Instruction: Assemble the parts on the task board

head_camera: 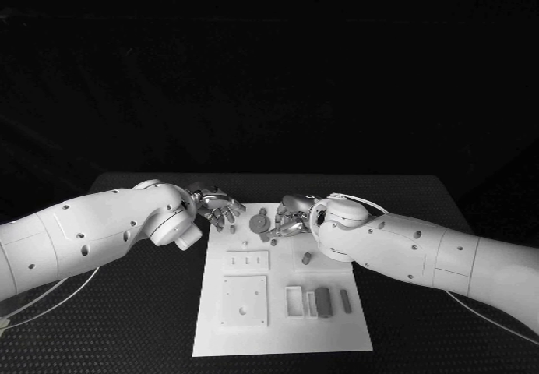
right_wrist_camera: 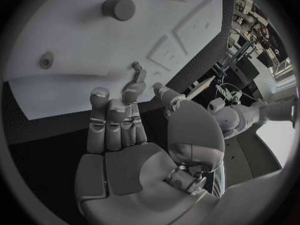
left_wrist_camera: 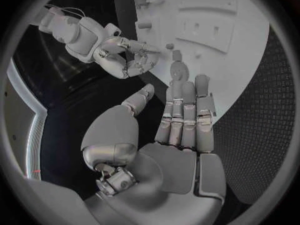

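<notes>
Black cloth is covering the table (head_camera: 135, 312), and behind it the background is staying fully dark. From the left side, the left arm (head_camera: 79, 234) is reaching toward the far left corner of the task board (head_camera: 281, 335), which is lying in the middle of the table as a long white plate. The left hand (head_camera: 216, 209) is hovering just at that corner; in the left wrist view its fingers (left_wrist_camera: 184, 110) are lying straight and side by side, with the thumb standing apart, and nothing is sitting in the palm, so this hand is holding nothing. On the board, going to the right, a square plate with small holes (head_camera: 244, 301) is lying near the front, a smaller raised plate (head_camera: 247, 261) is lying behind it, and then some grey parts (head_camera: 323, 301) are lying close together beside a white frame. One more small grey part (head_camera: 305, 256) is lying alone nearer to the middle. Over the far end of the board the right hand (head_camera: 283, 220) is hanging, and its arm (head_camera: 427, 253) is coming from the right. In the right wrist view its fingers (right_wrist_camera: 115, 120) are stretched, slightly bent, with a gap to the thumb, and they are gripping nothing; a round peg (right_wrist_camera: 119, 8) is standing on the board beyond them.
</notes>
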Robot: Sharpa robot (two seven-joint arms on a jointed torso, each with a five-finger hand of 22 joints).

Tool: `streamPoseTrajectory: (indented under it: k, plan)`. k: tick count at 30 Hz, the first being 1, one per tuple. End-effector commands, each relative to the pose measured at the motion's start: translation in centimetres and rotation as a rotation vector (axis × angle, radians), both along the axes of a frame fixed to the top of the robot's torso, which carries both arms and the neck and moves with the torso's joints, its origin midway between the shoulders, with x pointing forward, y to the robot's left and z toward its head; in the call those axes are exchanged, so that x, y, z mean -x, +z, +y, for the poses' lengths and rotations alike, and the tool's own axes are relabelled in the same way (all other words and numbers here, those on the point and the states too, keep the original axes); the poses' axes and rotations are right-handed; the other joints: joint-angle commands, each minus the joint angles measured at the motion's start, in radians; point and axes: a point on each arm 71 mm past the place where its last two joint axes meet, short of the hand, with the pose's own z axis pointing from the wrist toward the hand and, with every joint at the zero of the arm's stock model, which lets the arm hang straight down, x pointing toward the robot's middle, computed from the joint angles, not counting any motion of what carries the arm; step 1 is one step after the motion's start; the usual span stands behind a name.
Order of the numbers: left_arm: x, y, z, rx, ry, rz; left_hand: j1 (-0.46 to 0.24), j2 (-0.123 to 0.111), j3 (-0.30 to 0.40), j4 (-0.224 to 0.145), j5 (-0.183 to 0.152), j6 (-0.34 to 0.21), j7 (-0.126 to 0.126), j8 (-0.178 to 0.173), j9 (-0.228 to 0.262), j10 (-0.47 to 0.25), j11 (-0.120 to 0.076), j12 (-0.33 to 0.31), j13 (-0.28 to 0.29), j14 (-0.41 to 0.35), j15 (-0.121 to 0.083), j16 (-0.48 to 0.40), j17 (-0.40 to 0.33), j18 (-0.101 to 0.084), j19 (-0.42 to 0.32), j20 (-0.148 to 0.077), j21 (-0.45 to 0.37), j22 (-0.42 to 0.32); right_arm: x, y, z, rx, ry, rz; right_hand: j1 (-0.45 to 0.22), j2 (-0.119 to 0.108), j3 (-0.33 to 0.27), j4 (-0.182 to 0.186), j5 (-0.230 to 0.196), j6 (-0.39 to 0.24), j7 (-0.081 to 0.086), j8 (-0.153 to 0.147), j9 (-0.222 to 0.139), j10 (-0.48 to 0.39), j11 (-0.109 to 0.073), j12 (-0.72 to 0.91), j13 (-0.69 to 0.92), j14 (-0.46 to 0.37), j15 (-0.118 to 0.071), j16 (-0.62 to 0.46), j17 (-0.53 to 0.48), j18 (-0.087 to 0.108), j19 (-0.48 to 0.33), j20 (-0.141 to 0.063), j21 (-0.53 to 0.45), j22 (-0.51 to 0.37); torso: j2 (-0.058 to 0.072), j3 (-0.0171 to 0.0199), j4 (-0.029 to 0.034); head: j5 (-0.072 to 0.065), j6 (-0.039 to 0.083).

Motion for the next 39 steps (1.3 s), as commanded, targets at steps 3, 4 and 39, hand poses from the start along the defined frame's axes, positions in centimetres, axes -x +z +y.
streamPoseTrajectory:
  k: [3,4,39]
  plan:
    - [0.1,0.2,-0.3,0.039,-0.002,-0.013,0.010,-0.003,-0.001,-0.008,-0.004,-0.007,0.000,0.002,-0.001,-0.008,0.000,-0.004,-0.002,-0.006,0.002,-0.003,-0.002,0.022,-0.007,0.003,-0.005,-0.002,0.0,-0.5,0.7,0.088,0.018,-0.037,-0.017,-0.003,0.003,0.015,-0.001,0.017,0.005,0.005,0.002,0.005,-0.004,0.007,-0.005,0.007,-0.003,0.007,0.004,0.045,0.003,-0.008,0.009,0.023,0.000,0.0020,0.0006,0.001,-0.001]
    - [0.1,0.2,-0.4,0.039,-0.005,-0.012,0.010,-0.003,-0.001,-0.007,-0.004,-0.007,0.000,0.002,-0.001,-0.008,0.000,-0.004,-0.002,-0.006,0.002,-0.003,-0.002,0.022,-0.007,0.003,-0.005,-0.002,-0.1,-0.6,0.9,0.095,0.020,-0.044,-0.019,-0.005,0.004,0.018,-0.001,0.018,0.005,0.004,0.002,0.006,-0.004,0.008,-0.006,0.008,-0.003,0.007,0.005,0.045,0.003,-0.008,0.010,0.023,0.000,0.0021,0.0001,0.001,0.000]
    - [0.3,0.1,-1.1,0.024,-0.011,0.013,0.005,-0.011,-0.008,-0.001,-0.010,-0.010,0.001,0.003,-0.005,-0.008,0.001,-0.003,-0.009,-0.006,0.005,-0.002,-0.007,0.024,-0.004,0.006,-0.010,-0.004,-0.2,-2.9,3.2,0.157,0.039,-0.086,-0.016,-0.033,0.003,0.030,-0.062,0.017,0.005,-0.002,0.005,-0.001,-0.004,0.018,-0.018,0.004,-0.003,0.008,0.015,0.045,-0.003,-0.012,0.018,0.022,0.000,0.0033,-0.0020,-0.001,-0.008]
